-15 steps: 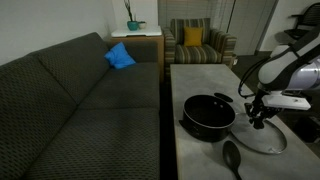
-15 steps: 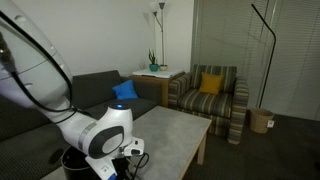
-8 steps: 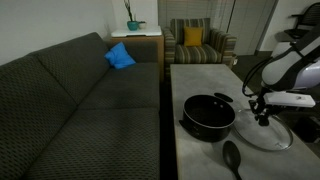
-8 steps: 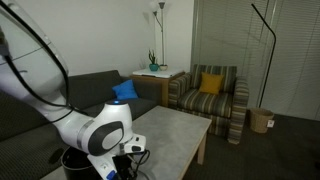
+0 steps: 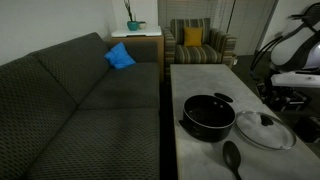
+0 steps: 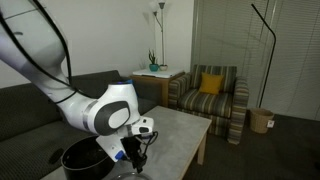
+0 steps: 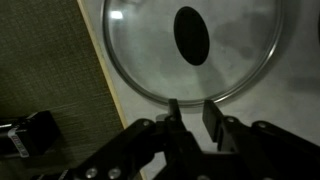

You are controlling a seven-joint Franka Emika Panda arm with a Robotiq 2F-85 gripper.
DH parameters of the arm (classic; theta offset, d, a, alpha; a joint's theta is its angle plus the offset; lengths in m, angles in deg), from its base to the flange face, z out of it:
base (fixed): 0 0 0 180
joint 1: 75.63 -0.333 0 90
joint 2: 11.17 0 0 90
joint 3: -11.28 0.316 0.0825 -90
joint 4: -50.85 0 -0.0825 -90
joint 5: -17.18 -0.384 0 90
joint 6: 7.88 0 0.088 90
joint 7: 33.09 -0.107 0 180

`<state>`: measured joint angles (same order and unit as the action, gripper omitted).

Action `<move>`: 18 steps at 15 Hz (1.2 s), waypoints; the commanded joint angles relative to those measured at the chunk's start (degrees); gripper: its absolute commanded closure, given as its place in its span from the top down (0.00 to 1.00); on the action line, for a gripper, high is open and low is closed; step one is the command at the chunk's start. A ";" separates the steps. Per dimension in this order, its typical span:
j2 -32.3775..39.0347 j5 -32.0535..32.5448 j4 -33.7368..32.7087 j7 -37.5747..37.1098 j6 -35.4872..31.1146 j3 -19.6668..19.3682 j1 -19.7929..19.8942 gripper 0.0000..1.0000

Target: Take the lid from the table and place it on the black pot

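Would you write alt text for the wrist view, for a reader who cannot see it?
A round, metal-rimmed glass lid with a dark knob lies flat on the grey table, seen from above. The end effector hangs just off its edge, partly open and gripping nothing.

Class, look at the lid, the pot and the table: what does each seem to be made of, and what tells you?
Lid: clear glass, since the table shows through it, with a shiny, likely metal rim and a dark knob.
Pot: black and matte, probably coated metal; hard to confirm.
Table: light grey mottled top, either stone or a stone-look finish.
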<state>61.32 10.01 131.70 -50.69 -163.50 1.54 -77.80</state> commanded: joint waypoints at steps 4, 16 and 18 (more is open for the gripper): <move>-3.63 -0.63 4.97 2.12 0.36 3.77 2.33 0.54; 0.01 6.76 4.54 33.09 4.10 13.57 14.11 1.00; 1.49 8.87 3.11 35.65 5.53 13.33 13.49 1.00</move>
<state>61.12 16.23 136.89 -19.47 -160.73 14.01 -64.84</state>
